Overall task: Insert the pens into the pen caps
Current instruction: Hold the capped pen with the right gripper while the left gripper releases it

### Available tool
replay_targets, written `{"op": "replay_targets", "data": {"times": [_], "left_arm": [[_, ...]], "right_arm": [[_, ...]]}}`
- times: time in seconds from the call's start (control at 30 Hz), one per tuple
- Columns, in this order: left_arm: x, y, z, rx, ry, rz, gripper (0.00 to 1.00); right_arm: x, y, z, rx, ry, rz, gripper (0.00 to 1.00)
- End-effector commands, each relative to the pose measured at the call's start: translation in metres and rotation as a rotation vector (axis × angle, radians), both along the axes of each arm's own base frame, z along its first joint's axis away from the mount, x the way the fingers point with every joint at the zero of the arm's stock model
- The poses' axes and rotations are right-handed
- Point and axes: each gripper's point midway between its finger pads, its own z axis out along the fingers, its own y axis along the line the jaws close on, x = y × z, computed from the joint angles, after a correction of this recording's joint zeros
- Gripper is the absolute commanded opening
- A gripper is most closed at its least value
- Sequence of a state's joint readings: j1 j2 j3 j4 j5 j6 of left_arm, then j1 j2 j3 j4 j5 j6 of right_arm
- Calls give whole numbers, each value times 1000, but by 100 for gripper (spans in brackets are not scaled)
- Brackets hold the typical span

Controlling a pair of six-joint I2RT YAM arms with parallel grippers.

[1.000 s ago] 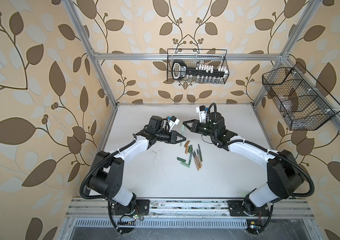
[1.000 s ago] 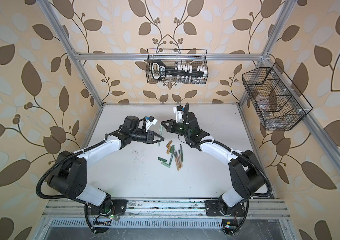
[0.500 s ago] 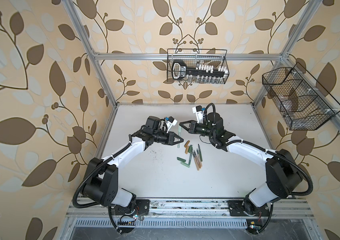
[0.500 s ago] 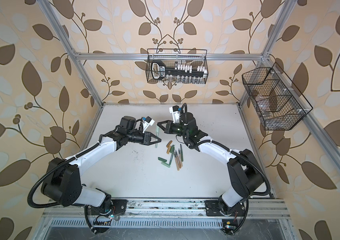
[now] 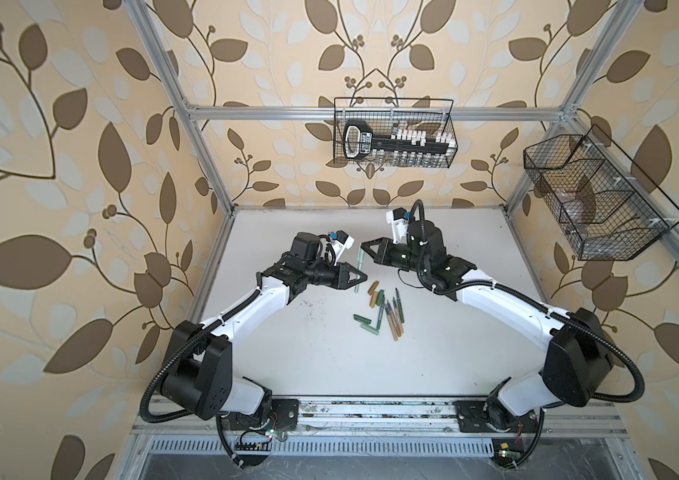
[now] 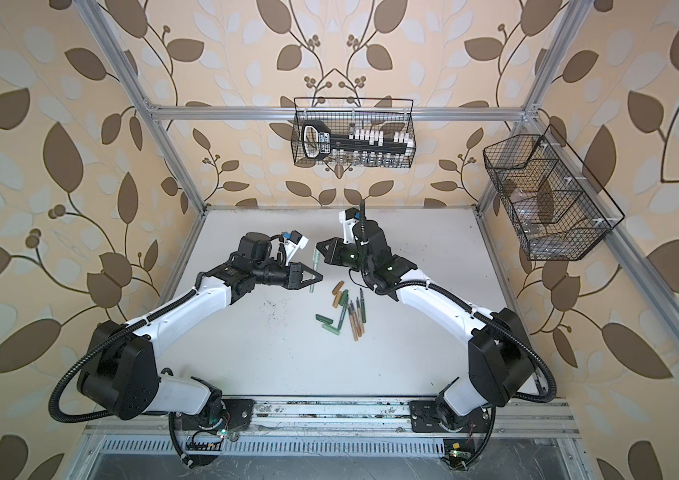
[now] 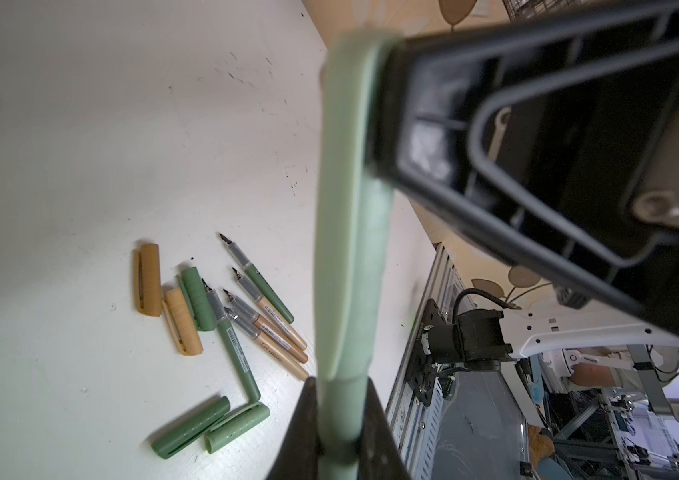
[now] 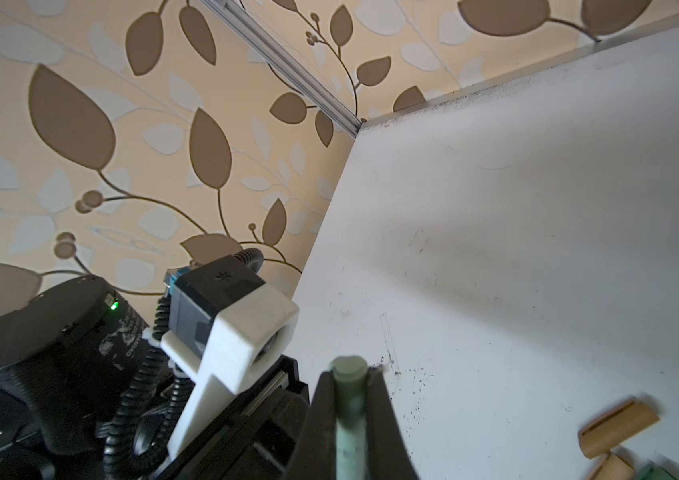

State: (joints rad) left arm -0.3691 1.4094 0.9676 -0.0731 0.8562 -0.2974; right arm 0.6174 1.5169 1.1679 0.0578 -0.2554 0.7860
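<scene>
A pale mint pen (image 5: pixel 358 277) hangs upright above the white table (image 5: pixel 312 357) in both top views. My left gripper (image 5: pixel 364 275) is shut on its lower barrel (image 7: pixel 342 409). My right gripper (image 5: pixel 364 245) is shut on the pale mint pen cap (image 7: pixel 350 199), which sits over the pen's upper end. In the right wrist view the cap's round end (image 8: pixel 348 369) shows between the fingers (image 8: pixel 323 411). Loose pens (image 5: pixel 391 315) and tan and green pen caps (image 5: pixel 372 289) lie on the table just below both grippers in the top views. The left wrist view shows the same pens (image 7: pixel 265 318) and caps (image 7: pixel 190 420).
A black wire basket (image 5: pixel 393 133) with a tool hangs on the back wall, and another wire basket (image 5: pixel 595 199) hangs on the right wall. Aluminium frame posts (image 5: pixel 204 158) border the table. Dark specks mark the table to the left of the pile.
Both grippers stay shut on the pale mint pen and its cap. The pair has shifted only slightly, and the left arm's elbow has swung a little.
</scene>
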Motion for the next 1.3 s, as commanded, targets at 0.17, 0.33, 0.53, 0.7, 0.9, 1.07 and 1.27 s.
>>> {"op": "replay_targets", "data": {"times": [0.17, 0.33, 0.53, 0.7, 0.9, 1.07, 1.27], "left_arm": [[48, 14, 61, -57, -232, 126, 0], [23, 5, 55, -90, -167, -1, 0], [3, -3, 58, -120, -123, -106, 0], [-11, -7, 61, -133, -90, -176, 0], [-22, -9, 63, -148, -54, -225, 0], [-23, -13, 55, -142, -19, -258, 0], [-19, -15, 53, -131, -15, -260, 0]], "right_arm": [[-37, -16, -4, 88, 88, 149, 35], [-35, -18, 31, 191, -9, 252, 55], [-25, -9, 44, 223, -39, 316, 62], [-18, -4, 39, 215, -42, 333, 63], [-13, -1, 35, 219, -49, 336, 59], [-11, 2, 38, 238, -69, 334, 51], [-12, 6, 36, 239, -66, 341, 29]]}}
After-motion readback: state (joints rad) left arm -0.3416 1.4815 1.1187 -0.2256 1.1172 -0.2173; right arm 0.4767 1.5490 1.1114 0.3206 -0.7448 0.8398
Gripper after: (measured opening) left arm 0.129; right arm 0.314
